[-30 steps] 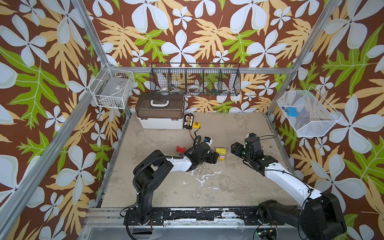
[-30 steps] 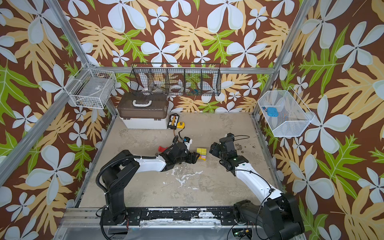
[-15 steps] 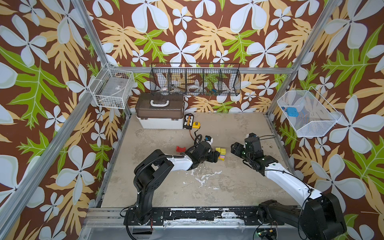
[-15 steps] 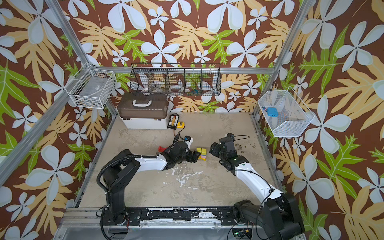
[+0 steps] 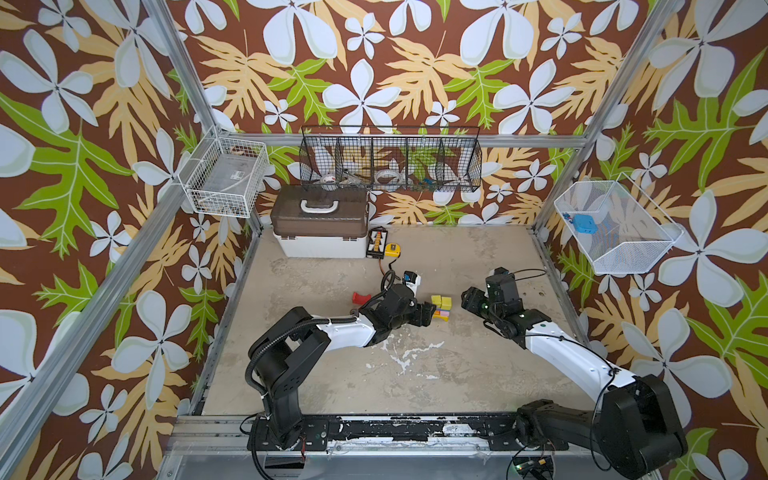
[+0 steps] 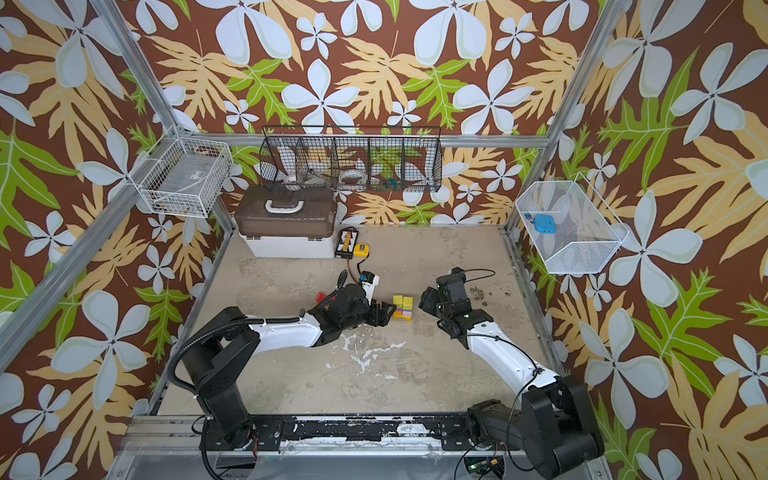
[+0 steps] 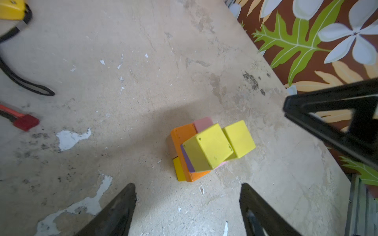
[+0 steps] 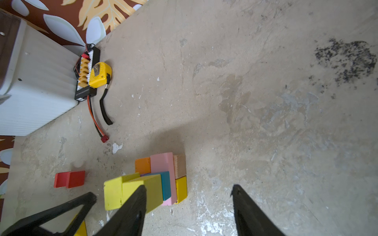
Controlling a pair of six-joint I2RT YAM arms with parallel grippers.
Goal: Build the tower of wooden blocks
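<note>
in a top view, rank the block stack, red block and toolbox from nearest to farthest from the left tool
1. block stack, right beside the left tool
2. red block, off to its left
3. toolbox, back left by the wall

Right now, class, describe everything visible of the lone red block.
The red block is a small piece, apparently matte painted wood, with a notch across one face. It lies on the tan table, apart from the multicoloured stack, beyond the left arm. Nothing but the table touches it.
</note>
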